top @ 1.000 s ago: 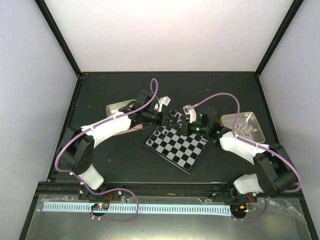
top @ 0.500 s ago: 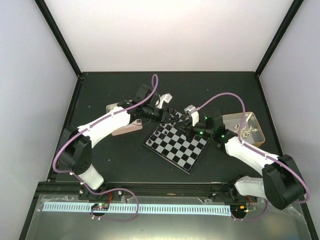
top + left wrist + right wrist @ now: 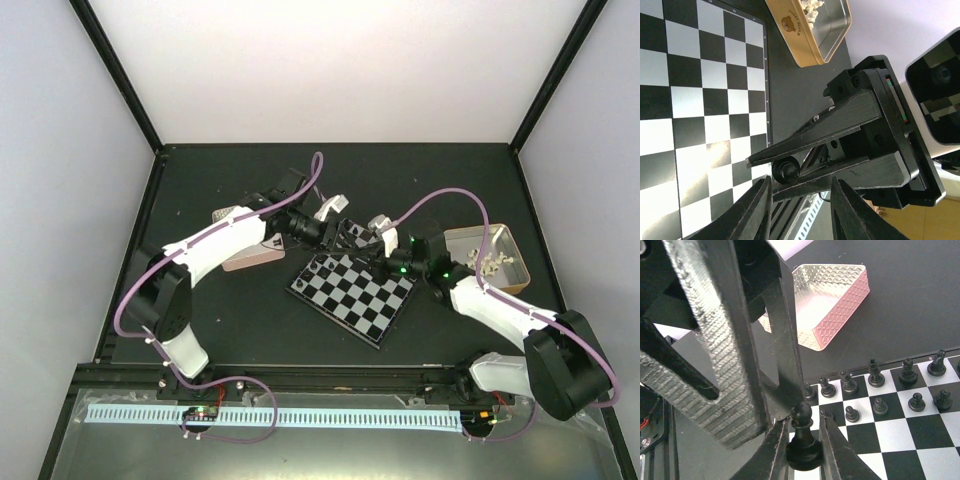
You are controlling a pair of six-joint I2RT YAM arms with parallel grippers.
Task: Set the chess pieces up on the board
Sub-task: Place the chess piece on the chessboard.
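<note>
The right gripper [image 3: 804, 432] is pinched narrow on a black pawn [image 3: 802, 445], holding it over a pale square at the far side of the board [image 3: 355, 300]; whether its base touches cannot be told; the left gripper [image 3: 800, 200] stands wide with nothing in it, its fingers either side of the right claw's tip; other black pieces [image 3: 875, 375] (two rows) stand nearby on the board; a pink tin [image 3: 840, 315] lies left of the board; a gold tin [image 3: 500, 272] on the right holds pale pieces [image 3: 490, 258].
</note>
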